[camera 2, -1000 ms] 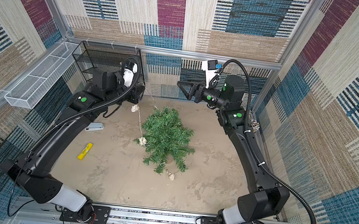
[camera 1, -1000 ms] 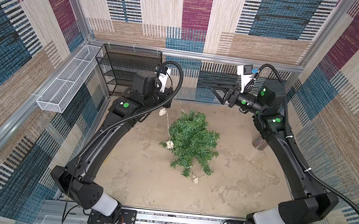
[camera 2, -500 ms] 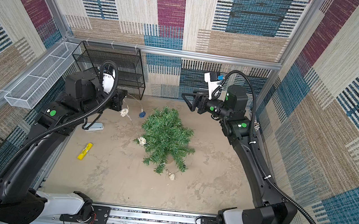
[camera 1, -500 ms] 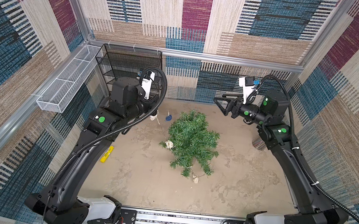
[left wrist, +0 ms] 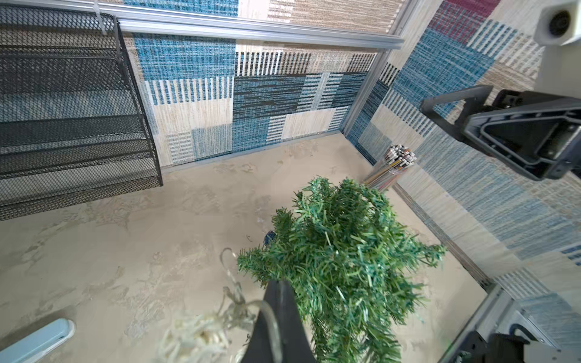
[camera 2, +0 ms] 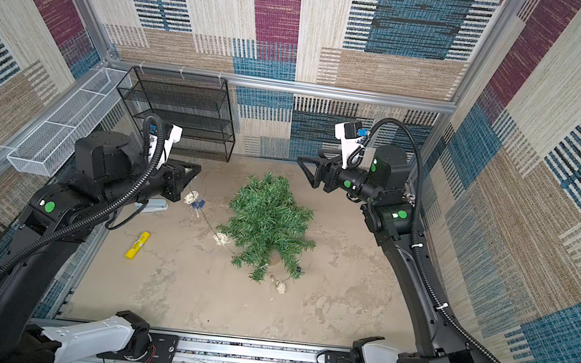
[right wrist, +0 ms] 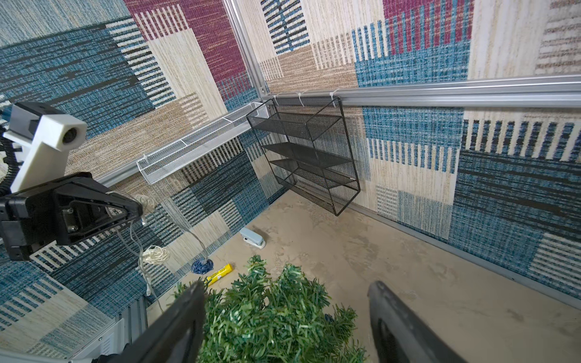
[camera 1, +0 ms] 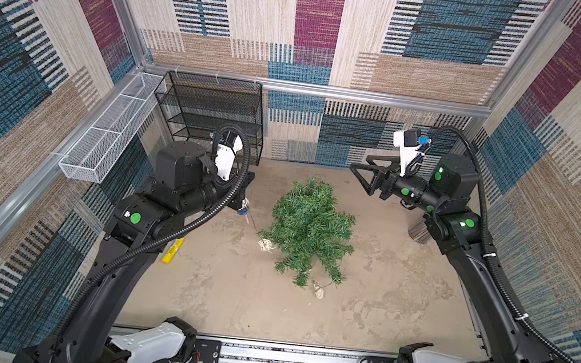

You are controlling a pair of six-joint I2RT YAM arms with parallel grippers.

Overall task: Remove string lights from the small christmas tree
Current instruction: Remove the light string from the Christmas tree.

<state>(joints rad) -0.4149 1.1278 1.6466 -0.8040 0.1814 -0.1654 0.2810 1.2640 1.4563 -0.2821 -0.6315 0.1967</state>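
The small christmas tree [camera 1: 311, 231] [camera 2: 270, 225] stands mid-table, bushy and green. The string lights [camera 2: 198, 204] run from its left side as a thin wire with cream balls and one dark blue ball. One more cream ball [camera 1: 318, 292] lies at the tree's front. My left gripper [camera 2: 191, 173] [left wrist: 279, 284] is left of the tree, shut on the wire. The wire and balls hang from it in the right wrist view [right wrist: 154, 254]. My right gripper [camera 1: 360, 163] [right wrist: 286, 286] hovers open above the tree's back right, nothing between its fingers.
A black mesh shelf [camera 1: 213, 115] and a white wire basket [camera 1: 108, 132] hang on the back-left walls. A yellow tube [camera 2: 137, 244] and a pale blue stapler [camera 2: 154, 204] lie at the left. A clear cup of pencils [left wrist: 393, 166] stands by the right wall.
My left gripper has drawn back to the left with the wire, pulling a cream ball and the blue ball off the tree. The right gripper edged toward the tree.
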